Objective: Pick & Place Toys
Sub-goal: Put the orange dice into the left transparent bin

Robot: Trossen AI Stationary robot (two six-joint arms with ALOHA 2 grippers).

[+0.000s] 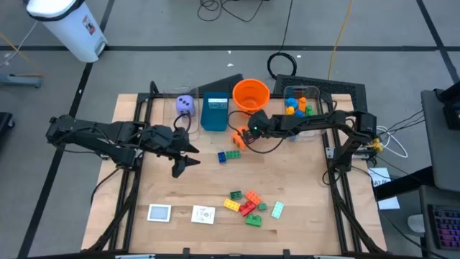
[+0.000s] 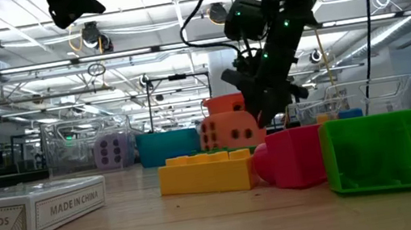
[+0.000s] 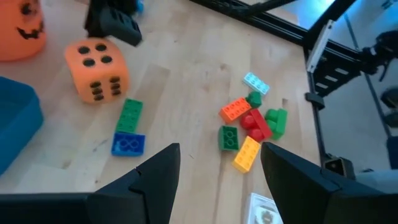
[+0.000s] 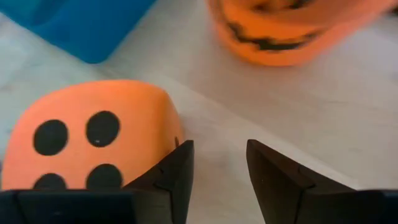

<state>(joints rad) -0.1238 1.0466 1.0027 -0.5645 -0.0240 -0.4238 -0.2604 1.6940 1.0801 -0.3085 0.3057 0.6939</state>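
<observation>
The orange die (image 4: 93, 137) sits on the table beside the orange bucket (image 1: 251, 95). My right gripper (image 4: 217, 168) is low over the table just next to it, open, with bare wood between its fingers and the die outside them. A green and a blue brick (image 3: 127, 127) lie near the die. A cluster of bricks (image 1: 248, 203) and two white cards (image 1: 181, 214) lie toward the near edge. The purple die (image 1: 185, 104) stands at the far left. My left gripper (image 3: 217, 180) hovers open above the table's left half, holding nothing. My right gripper's one finger (image 4: 177, 168) stands close against the orange die's side edge (image 4: 173, 134), slanting down from the table's right. Whether it touches the die I cannot tell. The die rests flat on the table.
A teal box (image 1: 214, 113) stands left of the bucket. A clear bin (image 1: 300, 104) with several bricks is at the far right. A boxed card deck (image 2: 32, 210) lies near the front edge. Bare wood lies between the two brick groups.
</observation>
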